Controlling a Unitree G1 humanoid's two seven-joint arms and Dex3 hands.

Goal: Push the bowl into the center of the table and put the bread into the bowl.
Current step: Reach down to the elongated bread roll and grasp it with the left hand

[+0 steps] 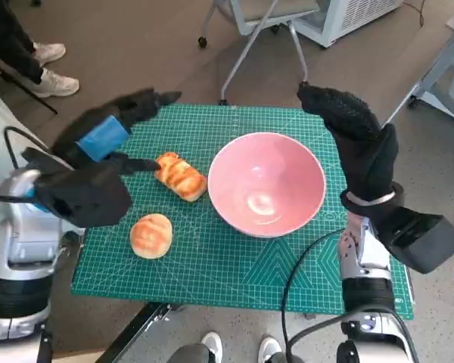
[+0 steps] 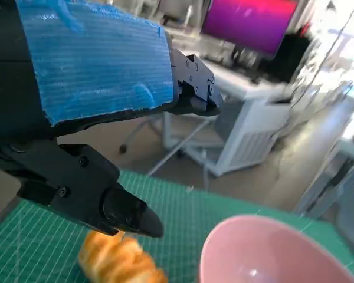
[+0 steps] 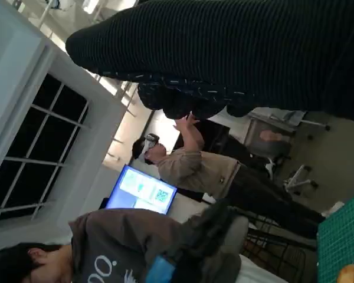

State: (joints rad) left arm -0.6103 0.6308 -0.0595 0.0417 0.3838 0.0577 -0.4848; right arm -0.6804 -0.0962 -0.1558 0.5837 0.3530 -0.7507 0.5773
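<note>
A pink bowl (image 1: 266,183) stands empty near the middle of the green mat (image 1: 234,280); its rim also shows in the left wrist view as the bowl (image 2: 271,253). A long glazed bread (image 1: 181,176) lies just left of it, seen too as the bread (image 2: 121,262). A round bun (image 1: 150,235) sits nearer the front left. My left hand (image 1: 98,162) hovers over the mat's left side, fingers spread, one fingertip (image 2: 135,221) just above the long bread, holding nothing. My right hand (image 1: 356,136) is raised, fingers apart, beside the bowl's right rim, apart from it.
A chair's metal legs (image 1: 250,45) stand beyond the table's far edge. A person's shoes (image 1: 49,68) are at the far left, and feet show below the front edge. Two people (image 3: 189,171) appear in the right wrist view.
</note>
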